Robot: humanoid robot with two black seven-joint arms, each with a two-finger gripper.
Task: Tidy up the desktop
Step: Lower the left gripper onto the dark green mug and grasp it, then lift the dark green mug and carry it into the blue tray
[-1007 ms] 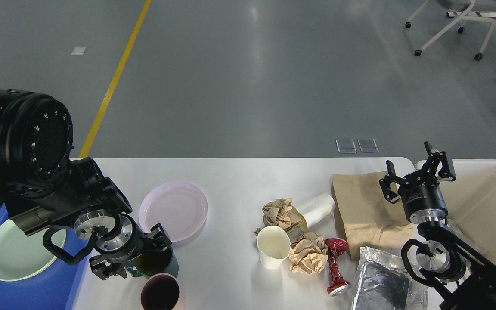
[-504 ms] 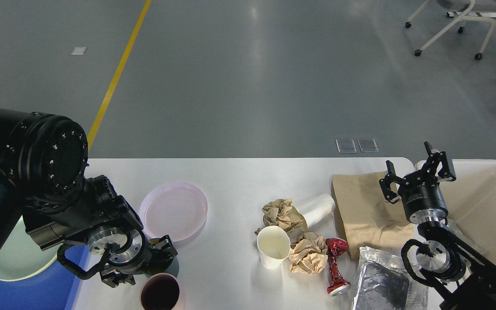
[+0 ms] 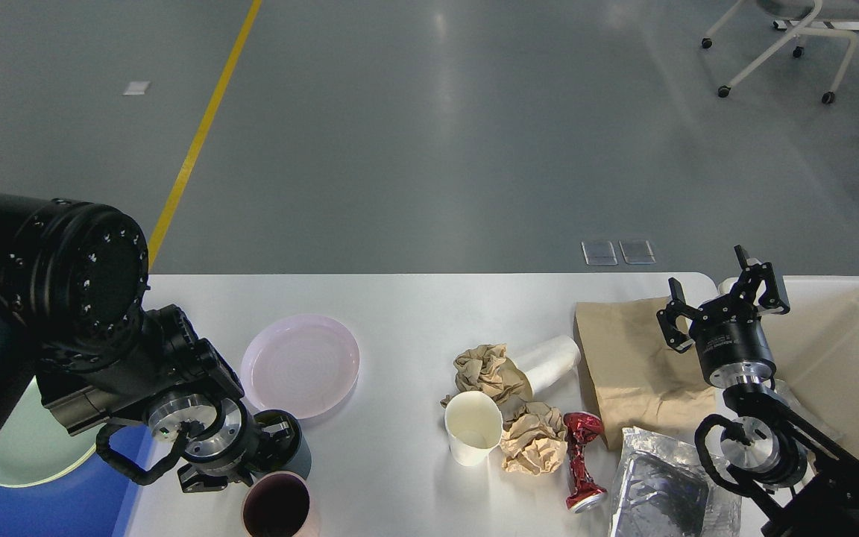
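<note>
The white desktop carries litter and tableware. My left gripper is low over a dark teal cup at the front left, its dark fingers lying against the cup's rim. I cannot make out the gap between them. A maroon cup stands just in front of it, and a pink plate lies behind. My right gripper hangs open and empty above the right edge of a flat brown paper bag.
Mid-table are two crumpled brown paper balls, an upright white paper cup, a fallen white cup, a crushed red can and a silver foil bag. A cream bin stands right. A blue tray holds a green plate left.
My left arm lowered its gripper onto the teal cup, whose opening is now covered. The right arm and the litter have not moved.
</note>
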